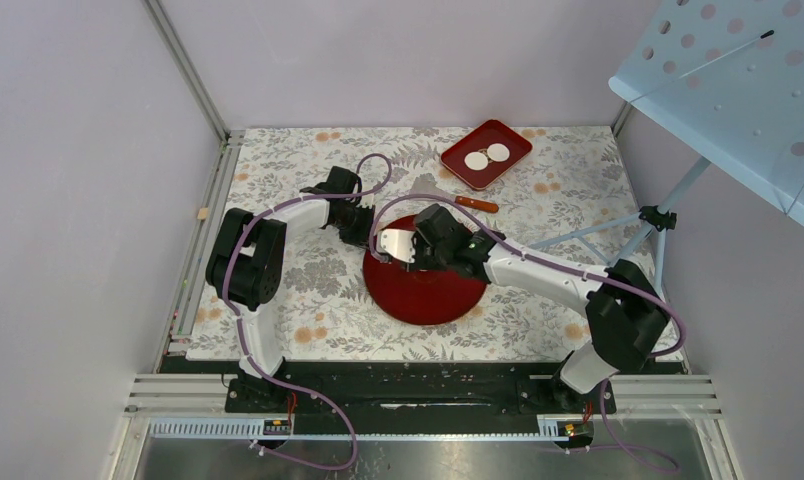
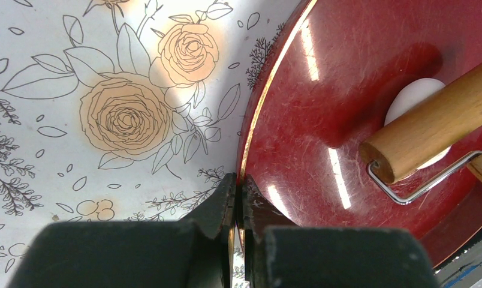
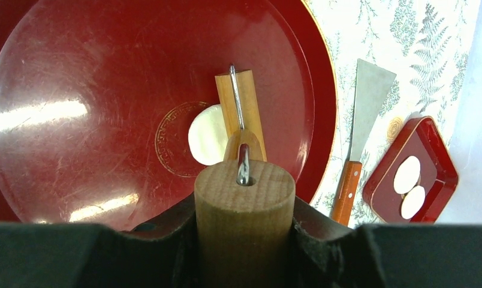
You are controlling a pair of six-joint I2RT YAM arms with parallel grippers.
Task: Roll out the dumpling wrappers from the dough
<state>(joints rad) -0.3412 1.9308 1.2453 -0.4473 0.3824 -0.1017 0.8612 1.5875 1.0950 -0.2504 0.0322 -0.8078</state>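
The right tool (image 3: 244, 219) is closed firmly around the round wooden handle of a rolling pin (image 2: 430, 123), with the handle filling the gap between its fingers. The left tool (image 2: 235, 192) is pinched almost fully together on the gold-edged rim of the red plate (image 1: 418, 300), which stands in the middle of the desk (image 1: 328, 320), a little toward the near edge. The dough (image 3: 205, 135) is found near the plate's centre as a small, pale, partly flattened patch, with the roller lying across one side of it. Two finished dumpling wrappers (image 1: 476, 160) are laid side by side in a small red tray (image 3: 430, 144) near the far edge of the desk, right of the middle. A scraper (image 3: 370, 96) rests on the desk between plate and tray. The dough is judged to be soft, light and somewhat sticky, so it should spread under modest pressure but may cling to the roller or tear once thin. It is best not pinched from above. A rolled piece would be better lifted from underneath at its edge, for which the scraper seems suited. The glossy plate is likely to slide, which the grip on its rim should prevent.
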